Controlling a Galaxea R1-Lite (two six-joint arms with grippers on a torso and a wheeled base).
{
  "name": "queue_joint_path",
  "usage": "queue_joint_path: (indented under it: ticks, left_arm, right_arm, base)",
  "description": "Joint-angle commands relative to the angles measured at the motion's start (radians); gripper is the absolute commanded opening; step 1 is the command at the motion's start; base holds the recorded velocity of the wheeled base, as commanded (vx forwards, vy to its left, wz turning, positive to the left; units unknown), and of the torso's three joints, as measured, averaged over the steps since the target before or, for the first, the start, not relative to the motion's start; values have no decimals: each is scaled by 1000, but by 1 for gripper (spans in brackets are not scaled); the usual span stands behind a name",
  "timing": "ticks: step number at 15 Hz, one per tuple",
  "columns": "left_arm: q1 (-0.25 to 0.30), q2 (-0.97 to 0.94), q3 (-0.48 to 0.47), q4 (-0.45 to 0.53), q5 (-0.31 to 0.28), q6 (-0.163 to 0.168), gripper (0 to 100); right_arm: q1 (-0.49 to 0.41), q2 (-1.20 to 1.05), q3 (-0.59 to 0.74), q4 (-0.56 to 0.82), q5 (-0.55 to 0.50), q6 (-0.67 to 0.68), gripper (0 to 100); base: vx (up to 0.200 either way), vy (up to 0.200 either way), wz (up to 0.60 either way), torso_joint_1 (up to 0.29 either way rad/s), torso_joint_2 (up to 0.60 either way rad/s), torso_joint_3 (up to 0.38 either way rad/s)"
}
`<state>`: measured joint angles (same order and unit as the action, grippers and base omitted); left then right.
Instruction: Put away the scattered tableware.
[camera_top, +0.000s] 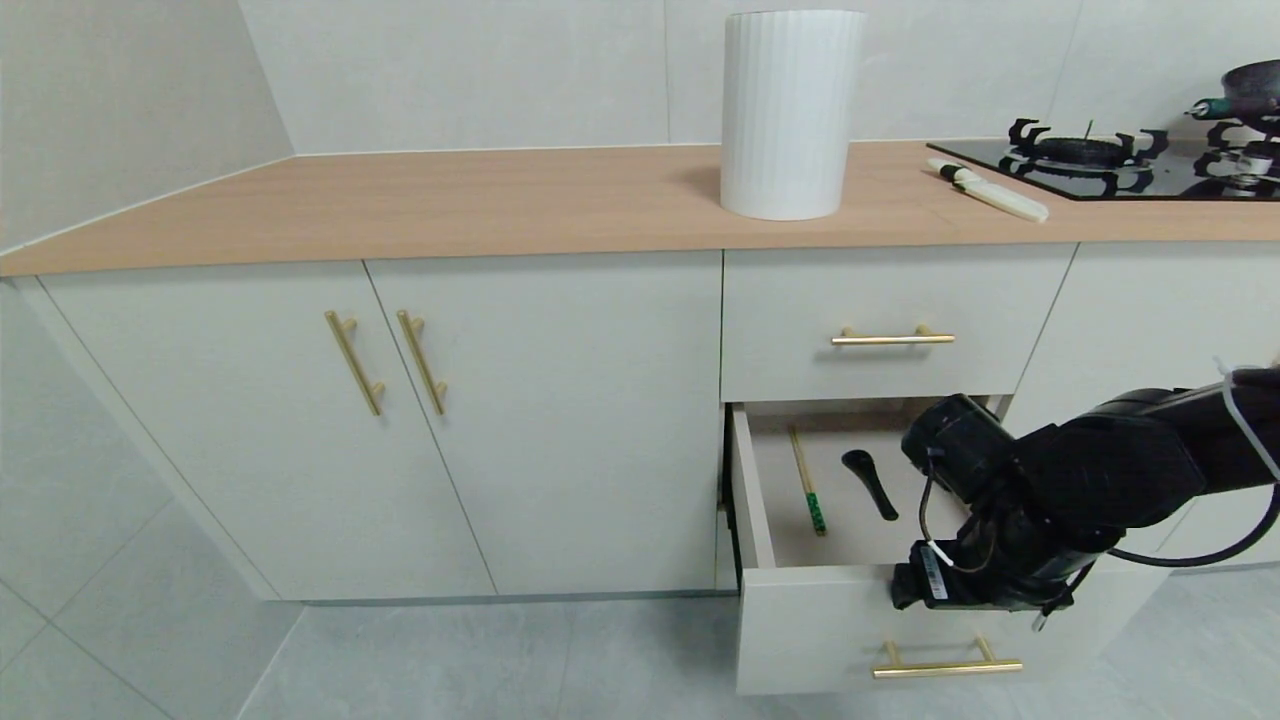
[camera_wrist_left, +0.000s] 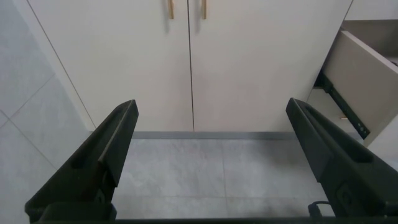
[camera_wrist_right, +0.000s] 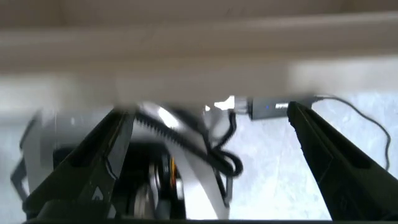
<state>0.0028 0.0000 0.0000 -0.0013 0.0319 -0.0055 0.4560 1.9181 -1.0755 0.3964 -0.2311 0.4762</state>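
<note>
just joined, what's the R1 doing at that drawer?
The lower drawer is pulled open, with chopsticks and a black spoon lying inside. The right gripper hangs at the drawer's front edge, open and empty. The left gripper is open too, low in front of the cabinet doors. A knife lies on the counter beside the stove, not yet put away.

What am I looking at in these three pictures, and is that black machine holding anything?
It is a robot with two arms. The wide picture comes from a camera on its head; the other two from cameras on its wrists. The right hand is at the front of an open drawer holding chopsticks and a black spoon. The left hand faces cupboard doors. Both hands are open and empty. On the counter are a white jar and a knife, beside a stove.
</note>
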Motion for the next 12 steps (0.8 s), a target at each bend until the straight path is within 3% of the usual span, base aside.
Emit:
queue_joint_path:
  ticks: [1,12]
  left_arm:
    - [0,0,0,0,0,-1,100]
    - [0,0,0,0,0,-1,100]
  right_arm:
    - [-36,47,-17,-57,-5,-8,100]
    - [-48,119,-181,-154,-19,-106,100]
  base:
    - [0,0,0,0,0,0]
    - [0,0,0,0,0,0]
